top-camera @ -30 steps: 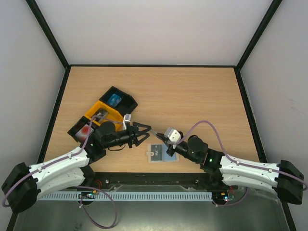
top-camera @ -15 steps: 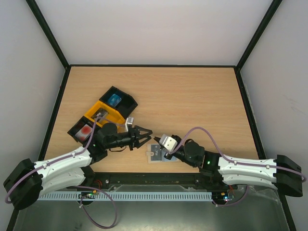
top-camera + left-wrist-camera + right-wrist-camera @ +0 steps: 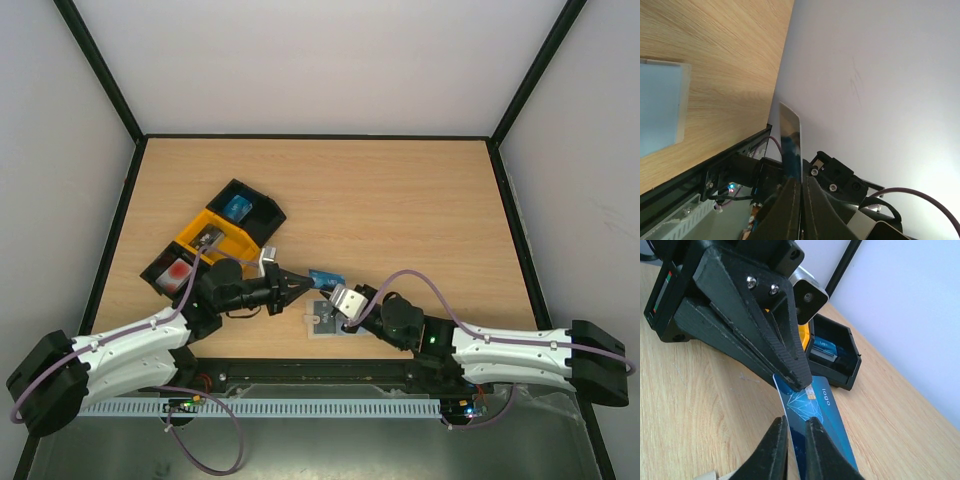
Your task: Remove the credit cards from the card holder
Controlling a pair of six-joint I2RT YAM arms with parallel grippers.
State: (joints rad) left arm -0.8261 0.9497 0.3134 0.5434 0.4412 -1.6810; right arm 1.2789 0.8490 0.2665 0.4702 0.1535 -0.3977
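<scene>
A blue credit card [image 3: 822,410] with a chip is held in the air between both arms, well above the table. My left gripper [image 3: 799,382] is shut on its far end, and in the left wrist view the card [image 3: 790,135] sticks up edge-on from the closed left gripper [image 3: 802,180]. My right gripper [image 3: 795,422] is starting to open around the card's near part. From above, the card [image 3: 327,276] bridges the left gripper [image 3: 305,281] and right gripper [image 3: 337,288]. The pale blue-grey card holder [image 3: 322,322] lies flat below the right wrist, with its beige edge [image 3: 684,100] showing.
Black-and-yellow compartment trays [image 3: 208,222] sit to the left behind the left arm; one holds a bright blue item [image 3: 237,208], another a red item [image 3: 178,270]. The table's near edge and black rail [image 3: 300,368] lie just below the card holder.
The left gripper's jaws have closed on the blue card. The right gripper stayed in nearly the same place, holding the card for the left gripper.
</scene>
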